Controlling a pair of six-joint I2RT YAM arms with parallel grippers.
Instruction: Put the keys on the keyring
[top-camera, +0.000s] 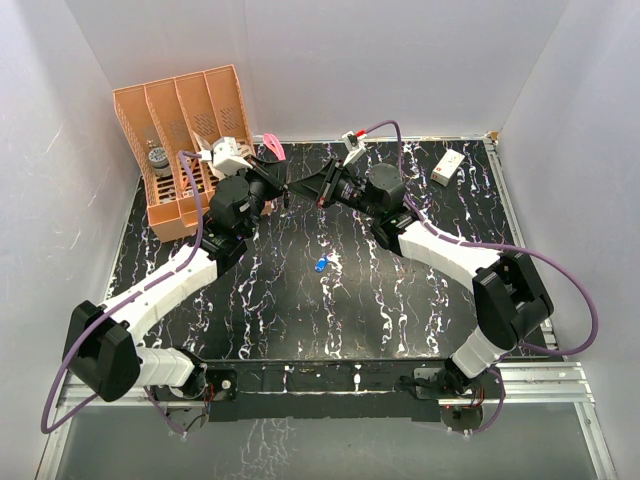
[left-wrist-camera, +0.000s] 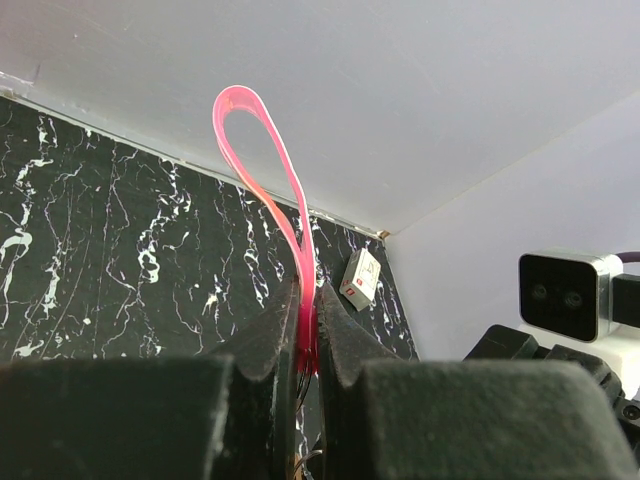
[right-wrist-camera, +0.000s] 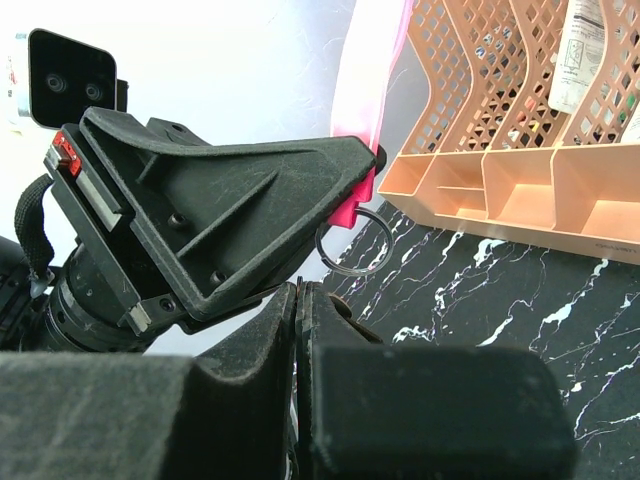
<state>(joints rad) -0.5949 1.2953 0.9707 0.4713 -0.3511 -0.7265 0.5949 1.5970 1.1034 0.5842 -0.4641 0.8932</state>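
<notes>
Keyring (left-wrist-camera: 300, 255) is pinched by left gripper (left-wrist-camera: 308, 312), loop at twelve o'clock. Right gripper (right-wrist-camera: 298, 300) is closed, dark key held. Blue key (top-camera: 320, 264) is spotted at six o'clock; ring (right-wrist-camera: 350, 272) should be held steady.

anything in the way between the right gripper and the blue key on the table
Nothing visible does. The blue key lies alone on bare table, nearer the bases than the right gripper, which is shut beside the keyring in the left gripper.
</notes>
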